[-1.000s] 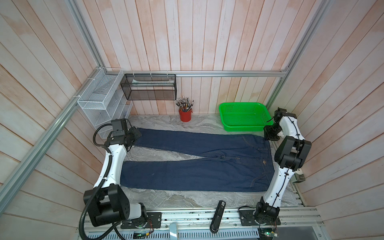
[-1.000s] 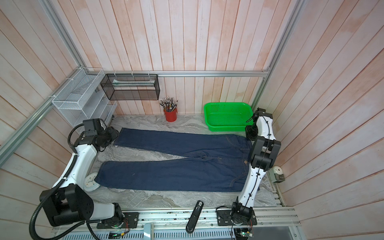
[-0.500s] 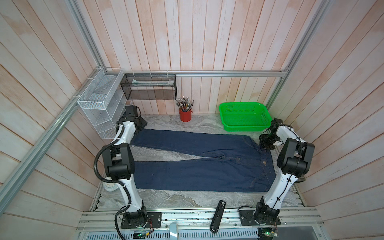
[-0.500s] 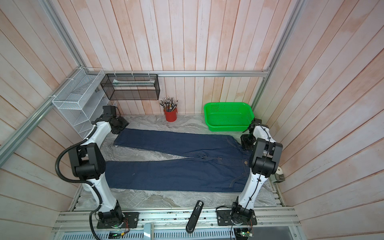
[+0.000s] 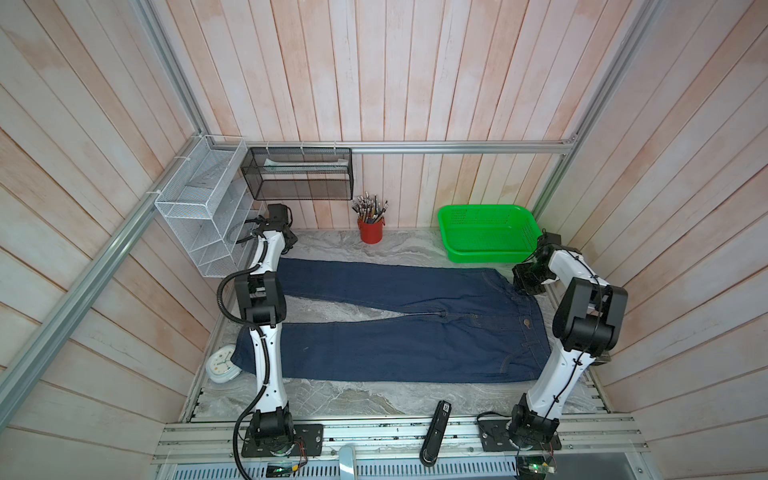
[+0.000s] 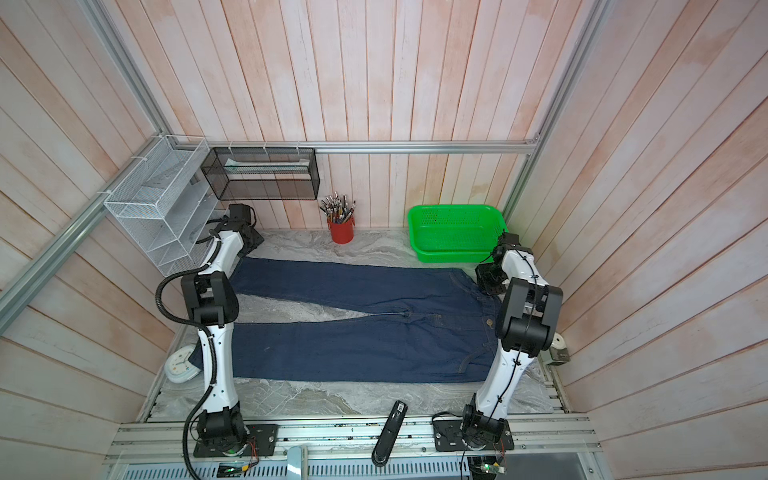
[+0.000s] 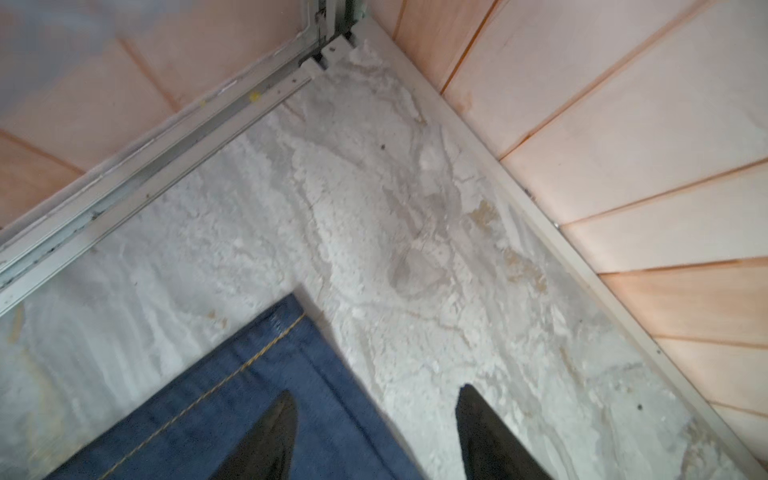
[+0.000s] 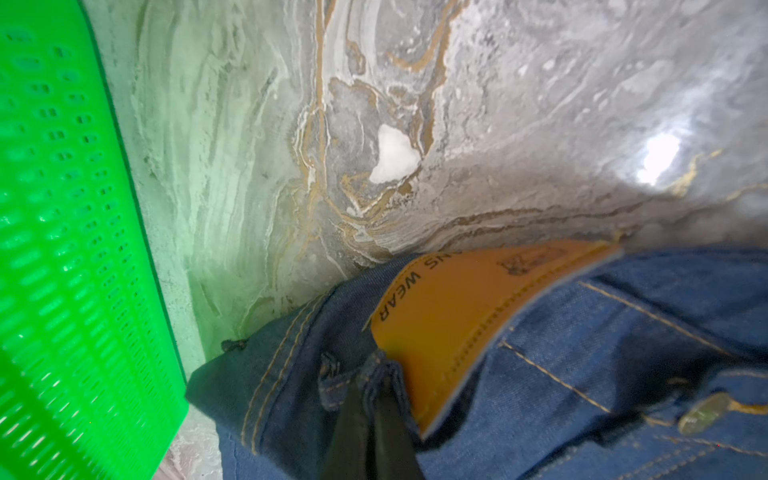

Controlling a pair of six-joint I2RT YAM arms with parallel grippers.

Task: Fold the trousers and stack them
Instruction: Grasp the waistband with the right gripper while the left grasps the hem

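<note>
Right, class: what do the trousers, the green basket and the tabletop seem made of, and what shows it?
The trousers look denim: matte indigo weave, tan stitching. The green basket looks plastic: glossy, moulded slots. The tabletop looks marble, grey-gold veins with glare, possibly a printed surface.

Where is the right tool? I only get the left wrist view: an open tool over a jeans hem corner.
Observer: The right tool is shut on the jeans at the waistband, beside the tan patch.
Operator: Any fold made?
Observer: None. In both top views the jeans lie flat, legs spread apart.
Operator: Anything near that waist corner?
Observer: A green basket stands close beside it.
</note>
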